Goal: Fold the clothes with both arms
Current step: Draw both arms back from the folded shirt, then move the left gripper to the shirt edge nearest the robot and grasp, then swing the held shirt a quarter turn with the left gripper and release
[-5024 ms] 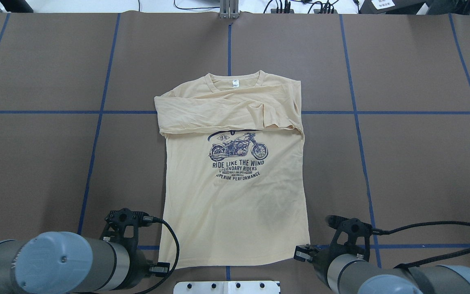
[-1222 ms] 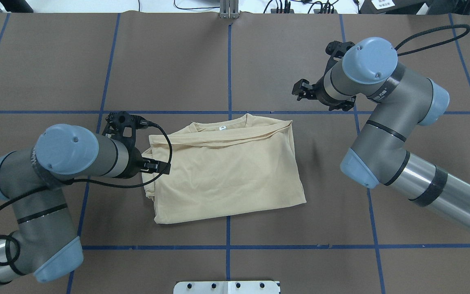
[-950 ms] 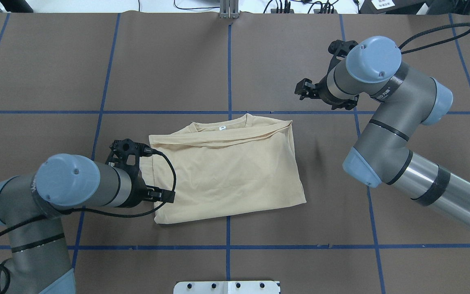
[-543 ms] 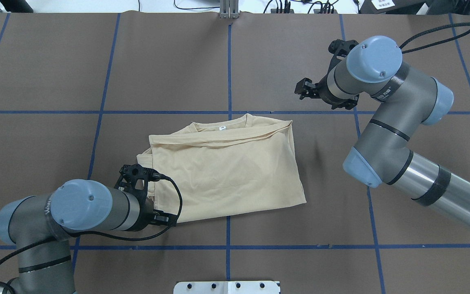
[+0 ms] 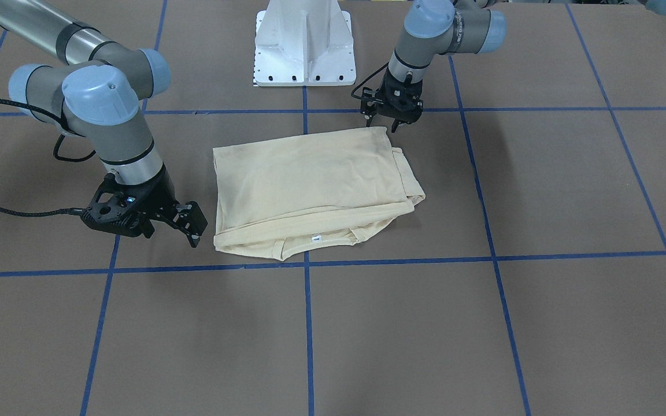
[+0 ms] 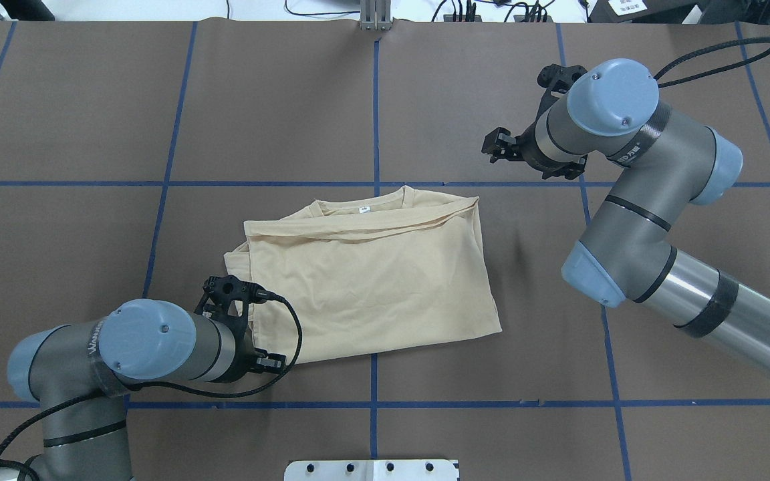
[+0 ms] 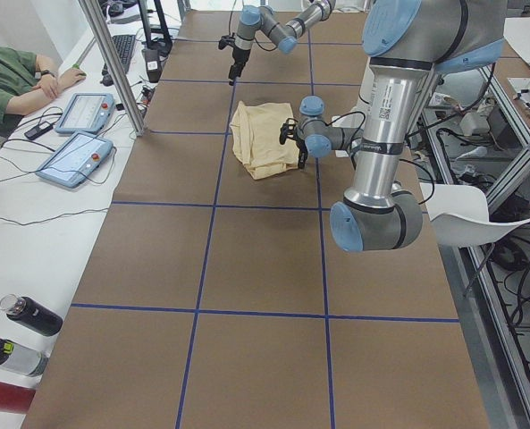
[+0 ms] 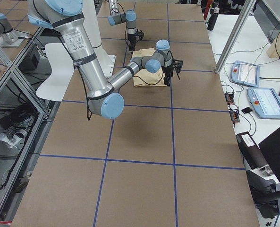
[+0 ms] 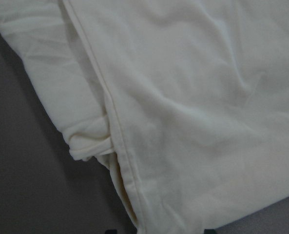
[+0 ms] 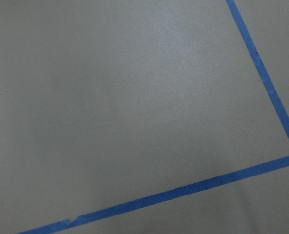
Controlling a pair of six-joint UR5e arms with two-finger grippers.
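Looking on, I count one T-shirt [image 5: 310, 179], folded into a rectangle mid-tabletop [image 5: 483, 323], its long axis running side to side and its neckline away from the robot. Of two grippers, the left gripper [image 5: 382, 122] is nearer, jaws spread and empty over the robot-side left corner. The right gripper [image 5: 194, 225], equally slack, hangs just off the opposite corner.

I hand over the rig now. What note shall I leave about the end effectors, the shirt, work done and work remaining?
Left end effector: open, over the T-shirt's near-left corner, holding nothing.
Right end effector: open, apart from the shirt, off its far-right corner.
Done: shirt folded in half, print hidden, lying on the table.
Remaining: a fabric bunch sticks out at the left edge; probably tuck it, then fold again.
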